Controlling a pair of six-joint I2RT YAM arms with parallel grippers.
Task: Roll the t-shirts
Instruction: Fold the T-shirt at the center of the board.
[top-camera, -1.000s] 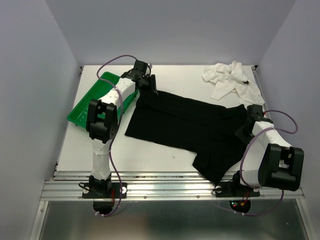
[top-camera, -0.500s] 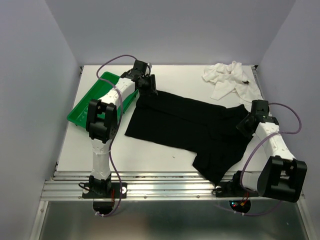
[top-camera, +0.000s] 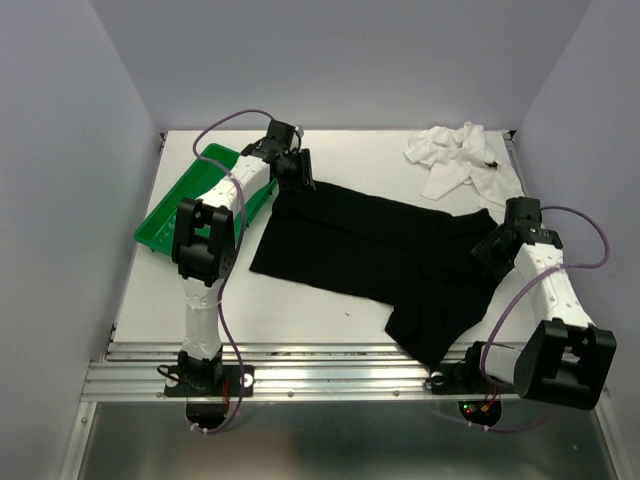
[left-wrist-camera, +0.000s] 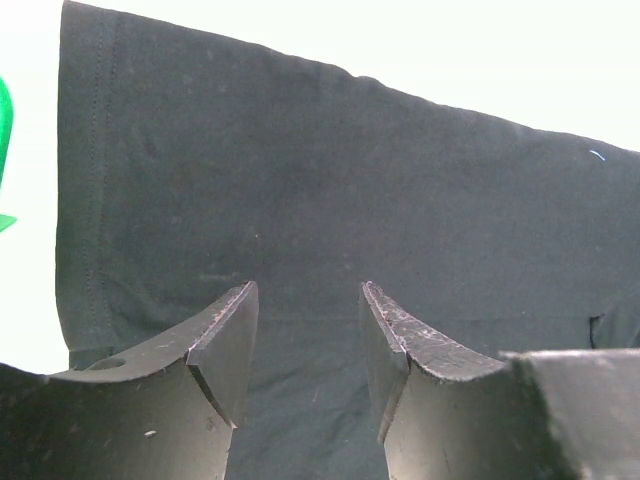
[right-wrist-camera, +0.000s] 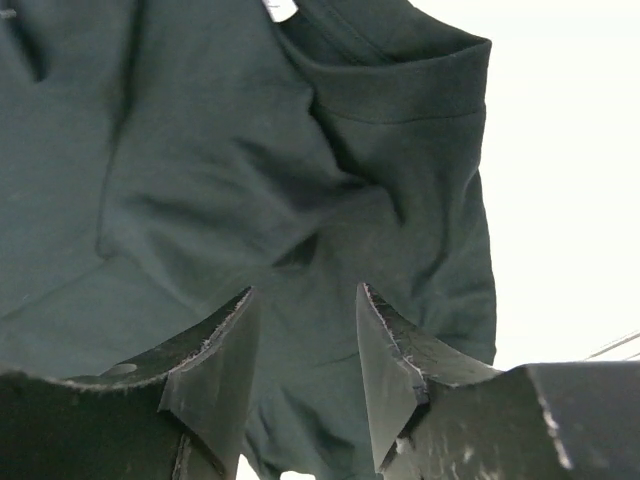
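The black t-shirt (top-camera: 370, 250) lies spread across the middle of the white table, one part hanging toward the near edge. The white t-shirt (top-camera: 463, 160) is a crumpled heap at the far right. My left gripper (top-camera: 297, 183) hovers over the black shirt's far left corner; in the left wrist view its jaws (left-wrist-camera: 305, 345) stand open above flat black cloth (left-wrist-camera: 330, 200) with nothing between them. My right gripper (top-camera: 492, 250) is at the shirt's right edge; in the right wrist view it (right-wrist-camera: 305, 350) is open over a wrinkled sleeve (right-wrist-camera: 400, 130), holding nothing.
A green plastic tray (top-camera: 168, 215) sits tilted at the table's left side, beside the left arm. Grey walls close in the table on three sides. A metal rail (top-camera: 340, 375) runs along the near edge.
The right arm has swung outward to the right and its gripper has lifted slightly off the sleeve, its jaws now apart. The left arm and both shirts have stayed put.
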